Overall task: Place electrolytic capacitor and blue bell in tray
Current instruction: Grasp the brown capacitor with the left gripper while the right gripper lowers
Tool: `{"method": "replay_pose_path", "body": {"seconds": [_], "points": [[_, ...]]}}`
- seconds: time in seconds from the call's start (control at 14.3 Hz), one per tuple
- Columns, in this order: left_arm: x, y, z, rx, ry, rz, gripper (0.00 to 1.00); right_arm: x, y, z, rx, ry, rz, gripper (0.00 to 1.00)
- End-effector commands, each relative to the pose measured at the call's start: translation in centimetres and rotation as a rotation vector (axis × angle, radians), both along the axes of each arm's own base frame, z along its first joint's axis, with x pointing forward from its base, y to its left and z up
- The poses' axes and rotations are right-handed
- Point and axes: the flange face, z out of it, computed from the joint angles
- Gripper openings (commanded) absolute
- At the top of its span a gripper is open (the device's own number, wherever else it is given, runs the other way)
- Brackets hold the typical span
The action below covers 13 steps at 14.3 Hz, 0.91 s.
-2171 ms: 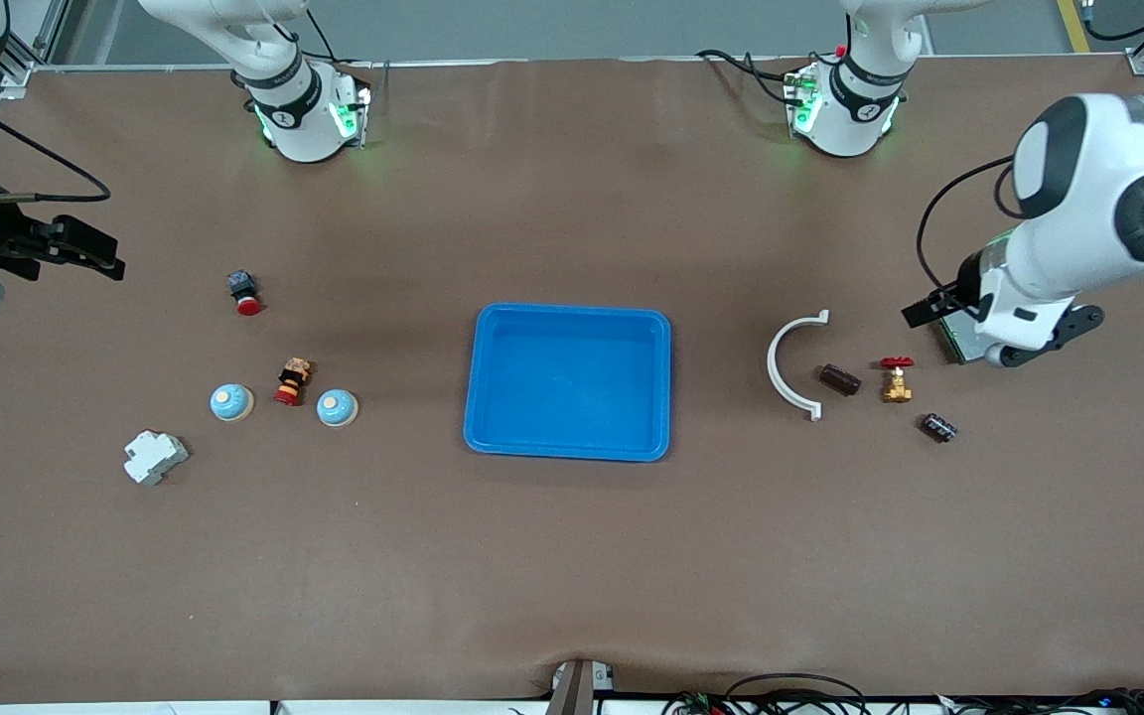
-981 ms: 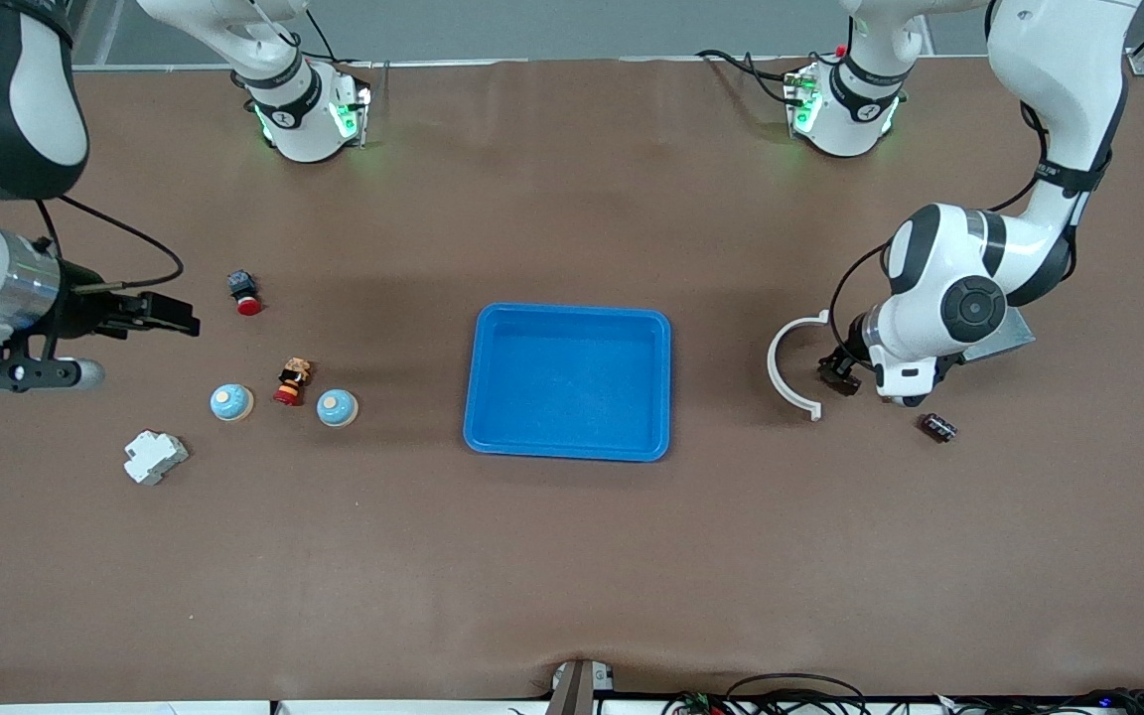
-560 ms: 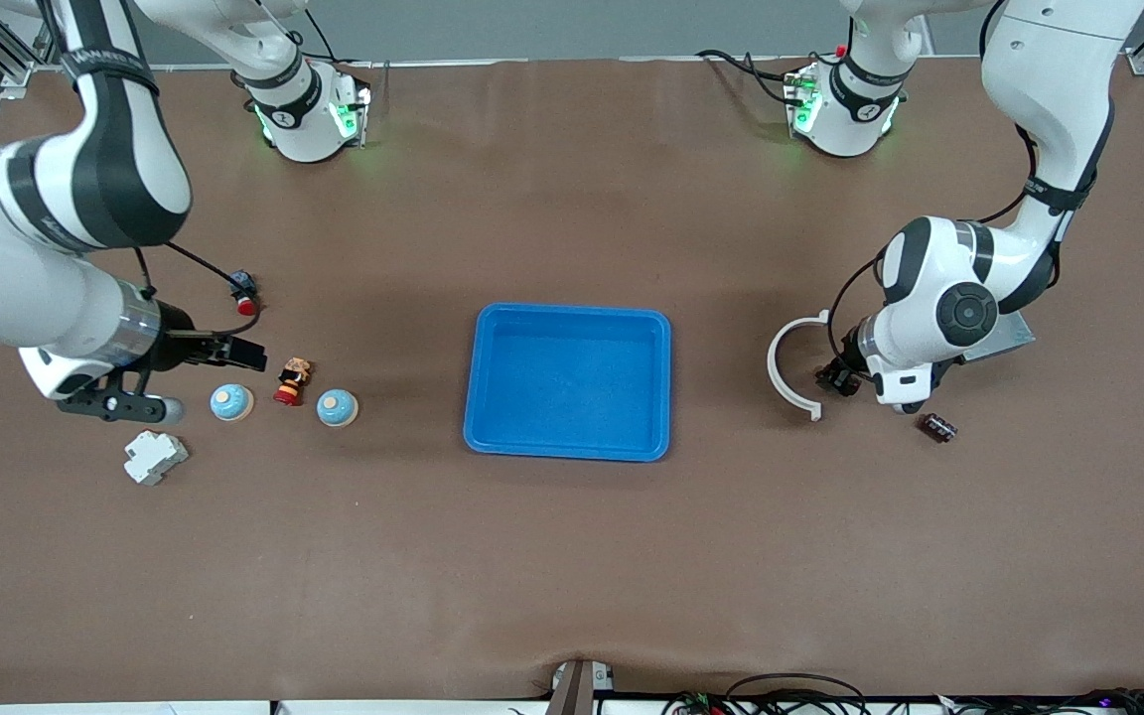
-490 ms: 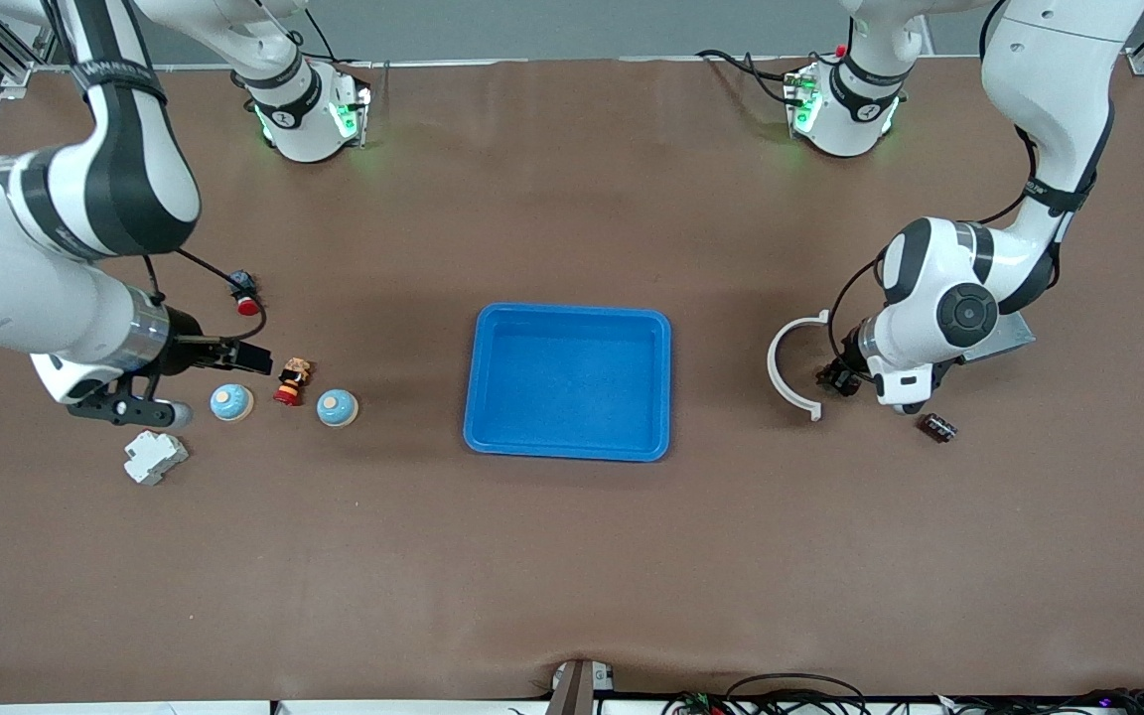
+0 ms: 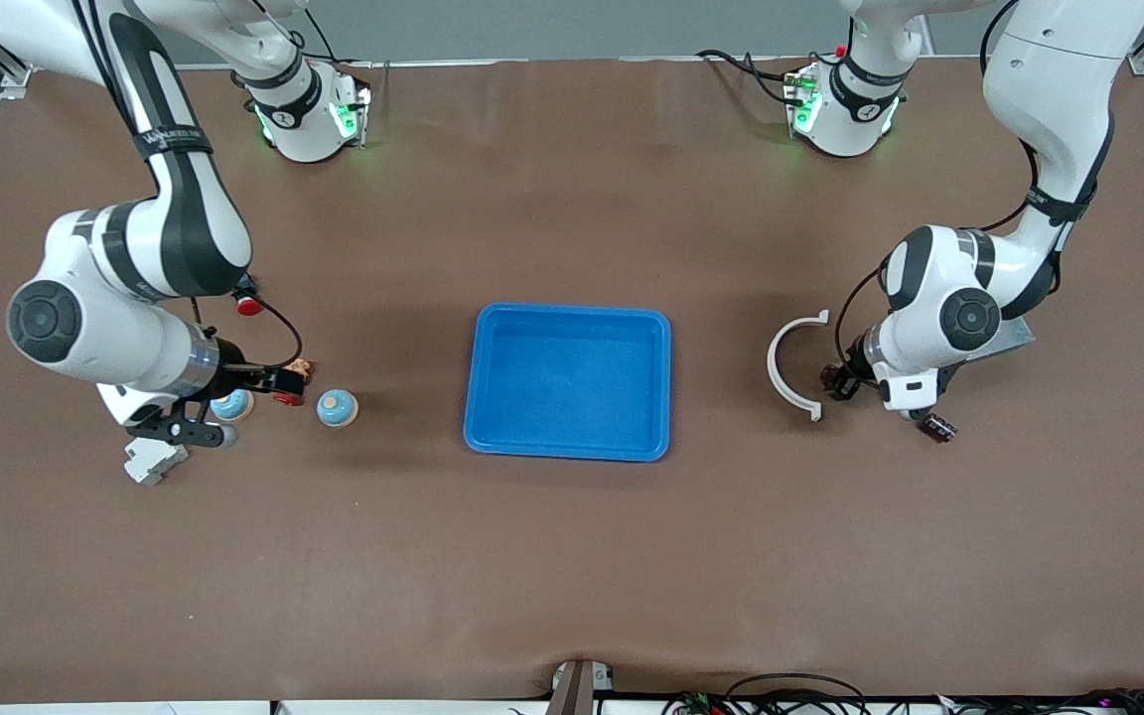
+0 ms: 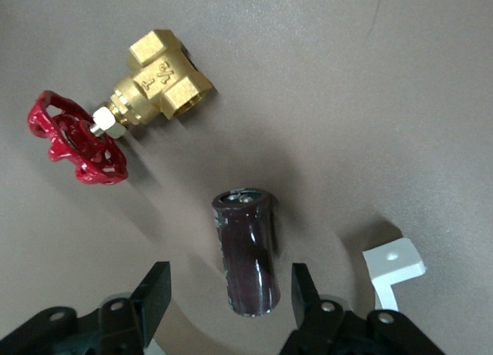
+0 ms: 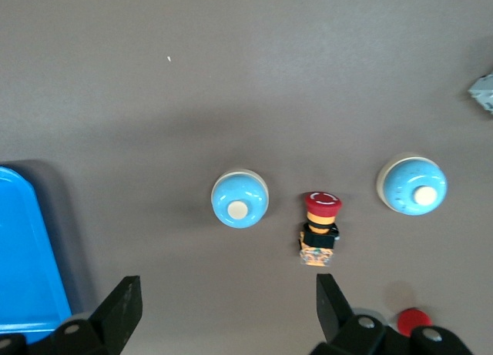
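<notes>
The electrolytic capacitor [image 6: 246, 251], a dark glossy cylinder, lies on the table between the fingers of my left gripper [image 6: 229, 293], with a gap on each side. That gripper [image 5: 835, 380] is open, low beside the white arc. Two blue bells [image 5: 338, 407] [image 5: 231, 404] sit toward the right arm's end, and the wrist view shows both [image 7: 239, 199] [image 7: 412, 185]. My right gripper [image 5: 279, 380] hangs wide open over the spot between them [image 7: 229, 305], holding nothing. The blue tray [image 5: 485, 437] lies mid-table with nothing in it.
A brass valve with a red handwheel [image 6: 158, 78] lies close to the capacitor. A white curved piece [image 5: 788, 369] is beside it, a second dark cylinder [image 5: 937, 427] nearer the front camera. A red-and-yellow push button [image 7: 320, 224], a red-capped button [image 5: 247, 303] and a white breaker [image 5: 150, 459] surround the bells.
My right arm has swung in from the table's end to above the bells. The left gripper has come down around the capacitor and its fingers have narrowed.
</notes>
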Motion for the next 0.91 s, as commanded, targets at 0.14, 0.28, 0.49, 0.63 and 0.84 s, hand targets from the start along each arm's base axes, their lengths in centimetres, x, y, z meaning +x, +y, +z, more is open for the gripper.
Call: {"method": "replay_pose_path", "body": {"seconds": [0.14,0.28,0.49,0.63,0.84], "points": [[0.1,0.6,-0.5,0.033,-0.02,-0.004,0.67,-2.1,3.3,-3.9,0.003,-0.05,-0.022,1.0],[0.1,0.7,-1.0,0.031,-0.017,-0.003,0.64,-2.0,3.5,-5.8,-0.003,-0.029,-0.02,1.0],[0.1,0.6,-1.2,0.029,-0.021,-0.002,0.6,-2.1,3.7,-8.2,-0.013,-0.005,-0.011,1.0],[0.1,0.6,-1.7,0.027,-0.015,-0.002,0.5,-2.2,3.8,-9.0,-0.023,0.006,0.003,1.0],[0.4,0.5,-1.5,0.026,-0.02,-0.001,0.25,-2.1,3.5,-10.1,-0.031,0.019,0.005,1.0]]}}
